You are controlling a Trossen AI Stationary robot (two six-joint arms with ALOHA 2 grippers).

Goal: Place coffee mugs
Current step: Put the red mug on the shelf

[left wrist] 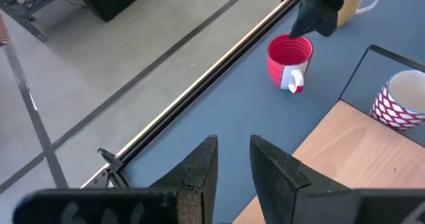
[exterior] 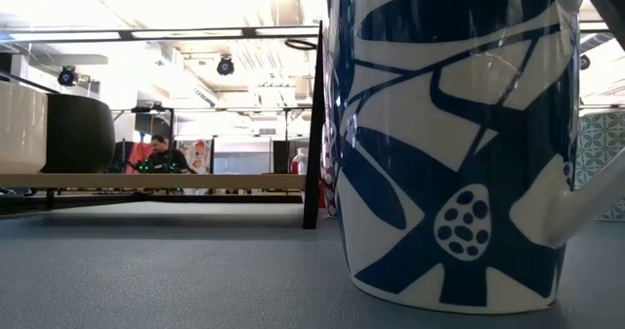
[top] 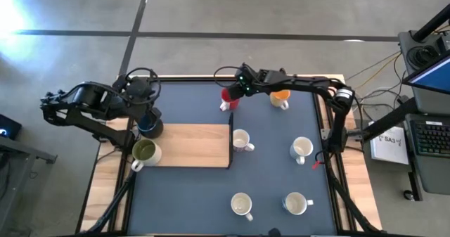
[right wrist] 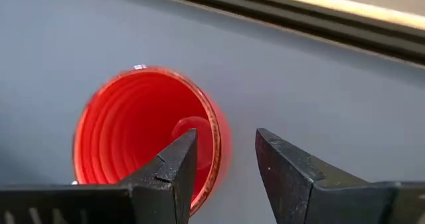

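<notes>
Mugs stand scattered over the blue worktop (top: 197,195). The red mug (top: 229,96) sits upright near the far edge, its white handle turned toward the wooden board (top: 193,145). The right gripper (top: 241,89) hangs directly over it with its fingers apart, one finger over the mouth and the other outside the rim. Just beside that arm stands the orange mug (top: 280,98). The left gripper (top: 145,117) is over the dark blue mug (top: 150,127) at the board's left end; it does not grip that mug. The olive green mug (top: 144,152) stands on the board just in front. Four white mugs stand on the mat: (top: 241,141), (top: 301,150), (top: 242,205), (top: 295,204).
</notes>
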